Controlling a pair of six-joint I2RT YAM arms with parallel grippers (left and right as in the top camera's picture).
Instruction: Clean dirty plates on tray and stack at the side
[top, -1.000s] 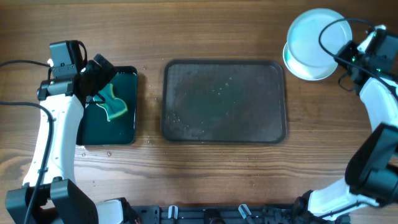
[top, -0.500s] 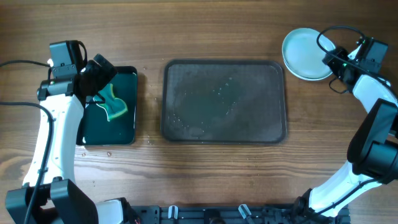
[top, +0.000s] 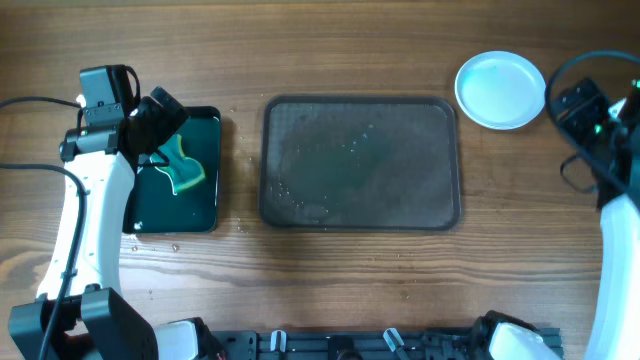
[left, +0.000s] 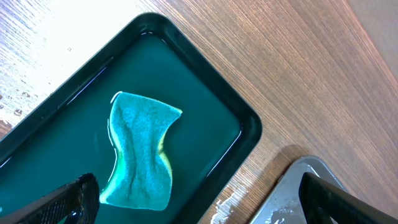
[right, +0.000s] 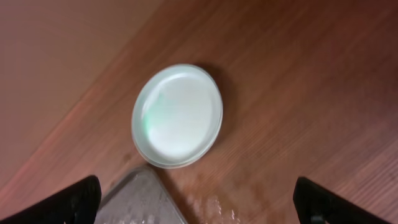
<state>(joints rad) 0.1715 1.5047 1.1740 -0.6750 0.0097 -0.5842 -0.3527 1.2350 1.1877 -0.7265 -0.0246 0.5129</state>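
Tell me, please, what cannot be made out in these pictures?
Plates: overhead shows only the top one, and the right wrist view is too blurred to count rims.
Greenish tint at the top plate's edge: smear or reflection, lost in the right wrist blur.
Right gripper: fingers cut by the wrist view's bottom edge; overhead, its own dark wrist hides them.

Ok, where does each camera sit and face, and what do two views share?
Overhead: above the table, straight down; tray, plates, left arm, right arm.
Left wrist: down at the sponge in the black tray; own jaws at bottom corners.
Right wrist: down at the plates; own jaws at bottom corners.
Both wrist views share the grey middle tray.
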